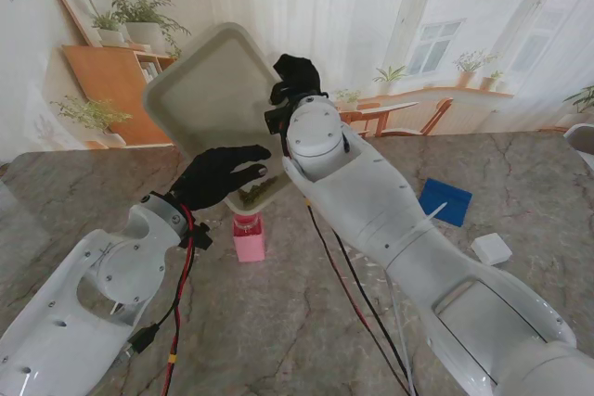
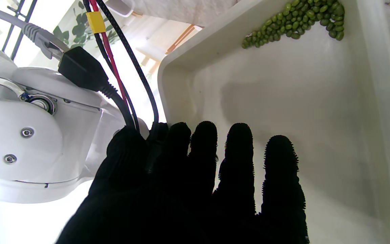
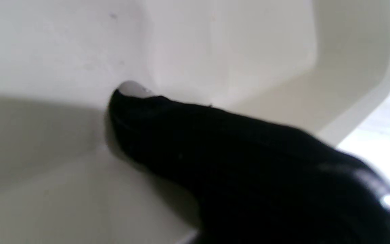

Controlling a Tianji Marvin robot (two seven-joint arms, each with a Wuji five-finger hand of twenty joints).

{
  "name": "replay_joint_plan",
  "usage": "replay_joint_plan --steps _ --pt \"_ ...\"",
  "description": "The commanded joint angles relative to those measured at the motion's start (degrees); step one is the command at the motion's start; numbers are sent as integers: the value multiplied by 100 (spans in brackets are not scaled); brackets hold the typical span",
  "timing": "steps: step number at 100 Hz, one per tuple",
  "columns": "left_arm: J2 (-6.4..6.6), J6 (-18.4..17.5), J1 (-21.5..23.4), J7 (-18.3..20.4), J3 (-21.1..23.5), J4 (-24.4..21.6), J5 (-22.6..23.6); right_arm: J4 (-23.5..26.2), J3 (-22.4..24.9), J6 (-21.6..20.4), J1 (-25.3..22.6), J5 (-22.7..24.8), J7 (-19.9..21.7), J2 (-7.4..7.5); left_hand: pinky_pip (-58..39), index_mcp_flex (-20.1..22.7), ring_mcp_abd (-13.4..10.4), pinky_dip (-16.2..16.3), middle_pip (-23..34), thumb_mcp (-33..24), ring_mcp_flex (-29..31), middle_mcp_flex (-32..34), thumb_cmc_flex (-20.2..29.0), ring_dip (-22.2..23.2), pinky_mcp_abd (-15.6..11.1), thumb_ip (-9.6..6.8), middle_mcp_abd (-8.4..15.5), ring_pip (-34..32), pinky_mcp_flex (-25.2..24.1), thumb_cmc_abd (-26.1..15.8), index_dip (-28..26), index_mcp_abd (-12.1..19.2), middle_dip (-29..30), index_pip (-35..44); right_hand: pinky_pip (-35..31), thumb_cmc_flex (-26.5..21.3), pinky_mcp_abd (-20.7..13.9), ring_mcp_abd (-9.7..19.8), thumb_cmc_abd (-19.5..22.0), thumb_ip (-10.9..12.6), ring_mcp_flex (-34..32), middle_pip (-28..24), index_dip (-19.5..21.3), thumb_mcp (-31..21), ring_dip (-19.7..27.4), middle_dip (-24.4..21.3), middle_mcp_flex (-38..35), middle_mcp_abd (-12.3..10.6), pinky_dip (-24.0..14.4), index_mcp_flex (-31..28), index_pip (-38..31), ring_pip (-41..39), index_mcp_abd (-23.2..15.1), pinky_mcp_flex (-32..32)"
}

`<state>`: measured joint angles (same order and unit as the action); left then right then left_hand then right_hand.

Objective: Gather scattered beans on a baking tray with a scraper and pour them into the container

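My right hand (image 1: 295,76) grips the tilted tray's (image 1: 200,90) far rim; my left hand (image 1: 215,176), fingers spread, hovers over its low end, where beans (image 1: 254,194) gather above the pink container (image 1: 249,238).

Our arms: glossy white rounded shells, round joint caps with small silver screws. Both hands in black knit gloves, fuzzy texture: left hand (image 1: 215,176), right hand (image 1: 295,79). Left forearm carries an external harness: red wire (image 1: 182,296) plus black braided cables, yellow connector (image 2: 95,17), grey lead into a black plug (image 2: 80,69). Thin black and red cables trail beside our right arm too.
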<state>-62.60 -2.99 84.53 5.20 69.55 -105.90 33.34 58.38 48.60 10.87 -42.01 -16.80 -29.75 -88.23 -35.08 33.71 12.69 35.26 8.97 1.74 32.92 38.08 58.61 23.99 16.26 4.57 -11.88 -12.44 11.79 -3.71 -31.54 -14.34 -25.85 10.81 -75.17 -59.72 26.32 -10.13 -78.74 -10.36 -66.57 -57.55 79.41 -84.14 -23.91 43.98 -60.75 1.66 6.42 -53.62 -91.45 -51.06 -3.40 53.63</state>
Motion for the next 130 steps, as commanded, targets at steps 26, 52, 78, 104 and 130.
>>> replay_joint_plan --steps 26,52,78,104,130 --pt "-30 21 22 -20 -16 -2 -25 85 -17 -152 -7 67 52 -2 40 4 21 -64 -88 72 -88 32 75 -41 -61 -213 71 95 -58 -4 52 10 47 -25 -2223 -713 -345 836 270 308 -425 -989 45 -582 -533 396 -339 -830 -423 -143 -272 -1407 -118 653" --pt "8 92 -50 266 12 -141 -193 105 -36 -201 -15 116 20 -3 43 -9 15 -62 -92 68 -98 29 88 -43 -46 -216 84 101 -70 -14 57 16 51 -33 -2219 -713 -337 843 271 307 -425 -988 45 -582 -535 398 -339 -830 -422 -143 -272 -1406 -118 652" --pt "30 98 -52 393 7 -216 -237 121 -50 -243 -36 166 17 8 47 6 26 -61 -91 71 -88 43 85 -46 -27 -215 78 104 -57 -6 59 14 53 -30 -2217 -712 -342 844 274 304 -424 -986 45 -582 -534 401 -333 -834 -422 -143 -272 -1406 -118 651" --pt "37 124 -109 514 -61 -244 -449 130 -56 -245 -47 170 8 6 69 3 33 -67 -97 69 -89 42 90 -51 -22 -216 72 109 -59 -8 66 -3 62 -37 -2217 -712 -347 844 275 303 -425 -985 45 -582 -535 403 -333 -834 -422 -143 -272 -1407 -118 651" --pt "25 113 -160 484 -172 -106 -512 150 -47 -234 -67 164 -4 10 72 0 45 -64 -96 69 -87 45 85 -52 -15 -216 76 110 -61 -7 70 1 64 -39 -2214 -713 -342 840 276 304 -425 -984 46 -582 -535 404 -333 -834 -421 -143 -272 -1407 -118 651"
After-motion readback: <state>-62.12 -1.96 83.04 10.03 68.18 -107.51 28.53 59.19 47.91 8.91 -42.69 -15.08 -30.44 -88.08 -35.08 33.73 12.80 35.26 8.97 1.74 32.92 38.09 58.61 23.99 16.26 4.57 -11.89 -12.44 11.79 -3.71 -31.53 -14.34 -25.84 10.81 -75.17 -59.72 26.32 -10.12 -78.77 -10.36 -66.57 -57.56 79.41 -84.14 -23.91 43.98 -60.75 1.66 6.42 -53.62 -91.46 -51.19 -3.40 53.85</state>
